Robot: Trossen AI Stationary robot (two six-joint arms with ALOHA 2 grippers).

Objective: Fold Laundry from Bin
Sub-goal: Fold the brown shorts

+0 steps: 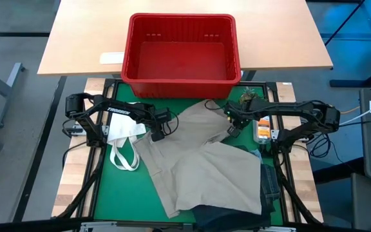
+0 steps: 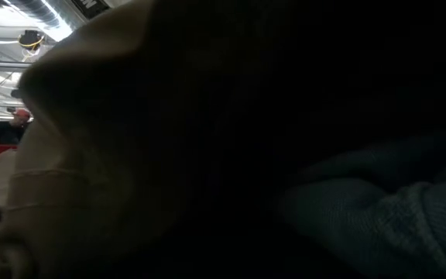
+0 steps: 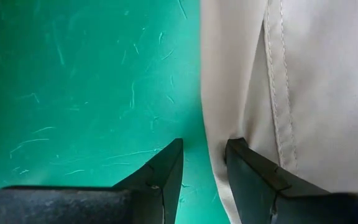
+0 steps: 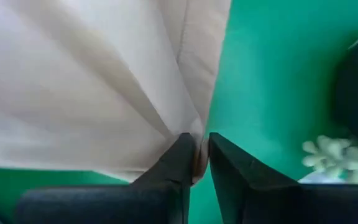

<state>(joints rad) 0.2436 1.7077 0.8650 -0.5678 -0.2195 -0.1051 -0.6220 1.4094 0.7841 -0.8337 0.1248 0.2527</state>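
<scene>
A khaki-beige garment [image 1: 201,164] lies spread on the green mat [image 1: 118,183], in front of the red bin [image 1: 182,51], which shows nothing inside. My left gripper [image 1: 158,133] stands open at the garment's left edge, and the seamed edge [image 3: 229,93] runs between its fingers. At the garment's right edge my right gripper [image 1: 232,127] is shut on the cloth. A dark garment [image 1: 224,216] lies partly under the khaki one near the front edge. In the low view, cloth [image 2: 91,155] fills almost the whole picture. My left gripper [image 3: 204,155] points down at the garment's left edge; one finger [image 3: 253,171] stands over the cloth and the other over bare mat. Whether it touches the cloth I cannot tell. My right gripper [image 4: 202,146] pinches a gathered fold at the garment's right edge [image 4: 194,127] between its two fingers, from above, pointing down. Pleats run out from the fingertips across the cloth, which is drawn up there while the rest lies on the mat.
A white tote bag [image 1: 124,138] with loop handles lies left of the left gripper. An orange-and-white object [image 1: 263,129] and a small pale plant-like thing [image 4: 331,155] sit by the right arm. The bin rests on a wooden table [image 1: 82,45]. A person [image 2: 10,128] shows far behind.
</scene>
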